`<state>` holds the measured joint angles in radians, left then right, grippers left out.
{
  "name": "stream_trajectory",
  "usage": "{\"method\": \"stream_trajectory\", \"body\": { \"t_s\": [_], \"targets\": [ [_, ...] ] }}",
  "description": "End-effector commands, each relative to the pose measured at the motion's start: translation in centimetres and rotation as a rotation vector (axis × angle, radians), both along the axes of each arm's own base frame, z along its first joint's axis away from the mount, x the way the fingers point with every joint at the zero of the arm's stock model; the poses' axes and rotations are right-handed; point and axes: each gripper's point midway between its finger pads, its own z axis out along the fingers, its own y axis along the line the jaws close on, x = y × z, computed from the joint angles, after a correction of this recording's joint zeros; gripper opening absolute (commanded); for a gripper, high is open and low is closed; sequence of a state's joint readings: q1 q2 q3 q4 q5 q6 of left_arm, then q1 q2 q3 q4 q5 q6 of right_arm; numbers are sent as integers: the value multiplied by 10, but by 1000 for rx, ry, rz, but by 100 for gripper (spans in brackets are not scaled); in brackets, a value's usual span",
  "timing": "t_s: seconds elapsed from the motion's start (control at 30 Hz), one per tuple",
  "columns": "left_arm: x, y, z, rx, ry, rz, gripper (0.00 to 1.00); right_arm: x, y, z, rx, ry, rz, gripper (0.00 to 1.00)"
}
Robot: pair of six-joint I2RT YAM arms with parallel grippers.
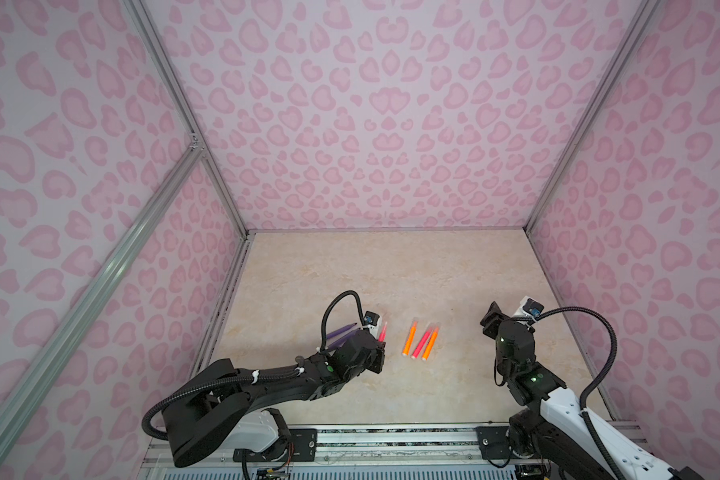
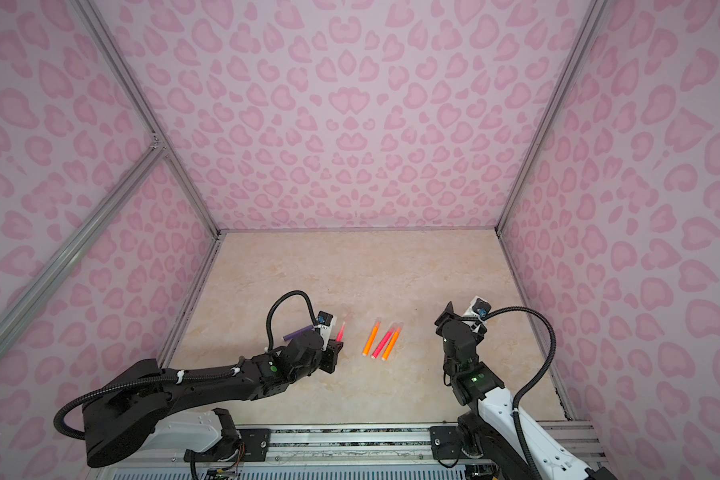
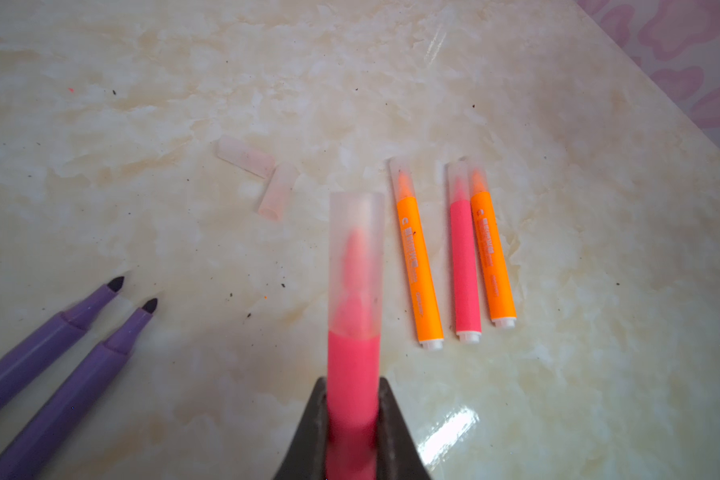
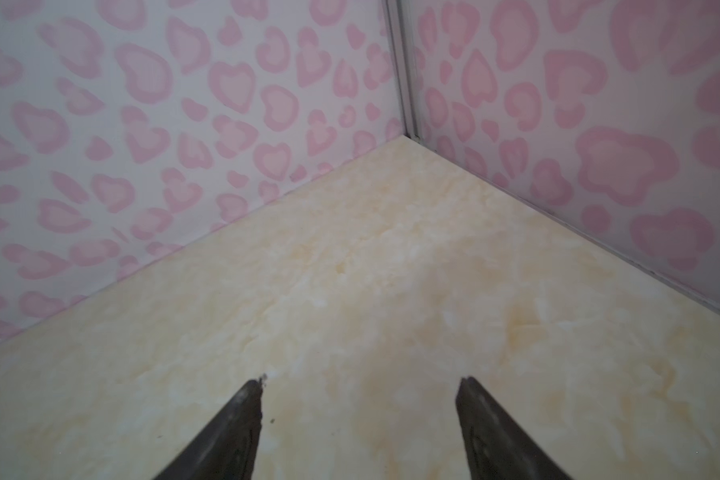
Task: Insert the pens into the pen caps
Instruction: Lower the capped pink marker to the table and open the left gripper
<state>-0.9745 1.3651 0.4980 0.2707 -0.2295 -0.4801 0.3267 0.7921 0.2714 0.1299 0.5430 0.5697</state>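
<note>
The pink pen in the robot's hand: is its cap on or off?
On. A clear cap covers the tip of the pink pen clamped in the left hand.

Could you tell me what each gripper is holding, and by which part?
The left gripper clamps the capped pink pen by its barrel, below the cap; the right gripper holds nothing.

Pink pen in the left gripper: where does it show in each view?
In a top view: held pink pen, left of centre on the table.
In a top view: same spot.
Left wrist: close up in the middle, capped, clamped by the left gripper.
Right wrist: not in it.
Shared landmark: row of three capped pens, absent from the right wrist view.
</note>
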Motion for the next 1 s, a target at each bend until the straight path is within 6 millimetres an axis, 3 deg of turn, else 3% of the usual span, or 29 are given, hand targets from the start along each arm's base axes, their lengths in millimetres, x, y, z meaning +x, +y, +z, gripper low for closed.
{"method": "stream_trajectory", "body": {
  "t_s": [0.0, 0.2, 0.5, 0.87, 0.97],
  "targets": [
    [11, 0, -2, 23, -18, 50, 3, 8, 9, -10, 75, 61, 72, 71],
    [13, -23, -13, 50, 19, 8, 3, 15, 12, -17, 67, 88, 75, 72],
    [22, -37, -36, 124, 59, 7, 3, 10, 12, -17, 73, 95, 85, 72],
    [22, -35, -48, 159, 98, 28, 3, 7, 14, -16, 82, 74, 100, 72],
    [21, -32, -47, 161, 96, 33, 14, 7, 14, -16, 82, 74, 104, 72]
  ]
}}
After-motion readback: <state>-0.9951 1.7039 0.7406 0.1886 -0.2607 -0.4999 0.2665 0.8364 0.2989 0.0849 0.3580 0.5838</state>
